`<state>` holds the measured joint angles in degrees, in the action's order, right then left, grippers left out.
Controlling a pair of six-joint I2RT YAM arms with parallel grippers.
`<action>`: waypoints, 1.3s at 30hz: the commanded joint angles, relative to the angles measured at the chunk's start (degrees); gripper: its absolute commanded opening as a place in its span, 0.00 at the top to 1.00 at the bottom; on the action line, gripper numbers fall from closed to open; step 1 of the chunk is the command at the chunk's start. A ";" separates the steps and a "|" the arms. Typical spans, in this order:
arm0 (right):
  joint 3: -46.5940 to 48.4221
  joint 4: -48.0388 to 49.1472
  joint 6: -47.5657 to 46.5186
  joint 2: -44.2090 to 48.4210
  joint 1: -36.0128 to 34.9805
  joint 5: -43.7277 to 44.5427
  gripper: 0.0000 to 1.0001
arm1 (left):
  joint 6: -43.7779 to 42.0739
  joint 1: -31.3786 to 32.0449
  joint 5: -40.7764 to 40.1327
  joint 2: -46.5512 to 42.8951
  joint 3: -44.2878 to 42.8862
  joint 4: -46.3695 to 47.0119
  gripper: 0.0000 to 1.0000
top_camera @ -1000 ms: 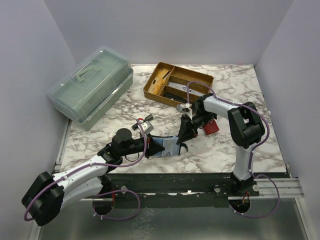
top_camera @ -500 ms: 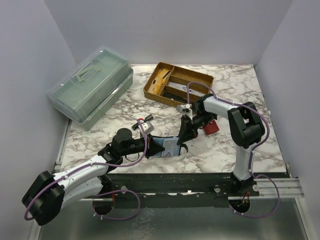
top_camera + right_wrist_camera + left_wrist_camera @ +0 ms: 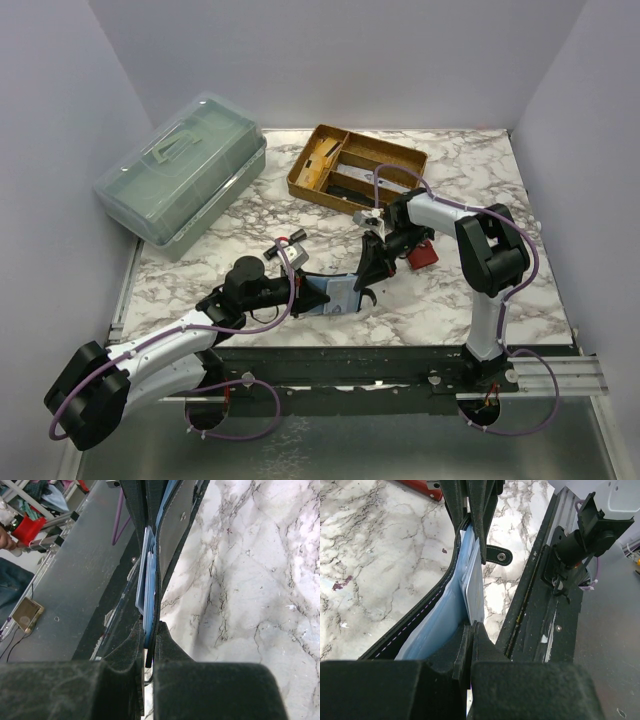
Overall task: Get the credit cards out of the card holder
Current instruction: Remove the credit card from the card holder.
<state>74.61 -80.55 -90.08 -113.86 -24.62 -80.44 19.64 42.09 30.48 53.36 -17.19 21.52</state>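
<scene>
A black card holder (image 3: 322, 298) with a blue lining is held open on edge between both grippers near the table's front edge. Pale blue credit cards (image 3: 341, 292) stand inside it; they also show in the left wrist view (image 3: 474, 587) and the right wrist view (image 3: 142, 582). My left gripper (image 3: 303, 291) is shut on the holder's near end (image 3: 445, 625). My right gripper (image 3: 364, 279) is shut on the opposite end, pinching the black wall and blue layer (image 3: 151, 615). The holder's snap strap (image 3: 498, 555) hangs free.
A red wallet (image 3: 422, 254) lies beside the right arm. A wooden divided tray (image 3: 355, 165) stands at the back middle. A clear green lidded box (image 3: 183, 177) stands at the back left. The black front rail (image 3: 535, 605) runs close beside the holder.
</scene>
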 commanded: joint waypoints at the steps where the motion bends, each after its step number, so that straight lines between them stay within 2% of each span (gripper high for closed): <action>1: -1.17 -0.02 -1.21 0.84 2.52 5.73 1.00 | -0.82 -1.02 2.39 -1.17 0.12 -1.42 1.00; 39: -2.70 -0.57 -2.61 -0.09 3.55 6.24 1.00 | 3.65 -3.41 8.02 2.51 1.73 4.56 0.93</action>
<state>72.75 -80.68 -90.98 -113.86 -23.38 -80.05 23.35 39.83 34.59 55.31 -16.36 25.28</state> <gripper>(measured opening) 0.039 0.069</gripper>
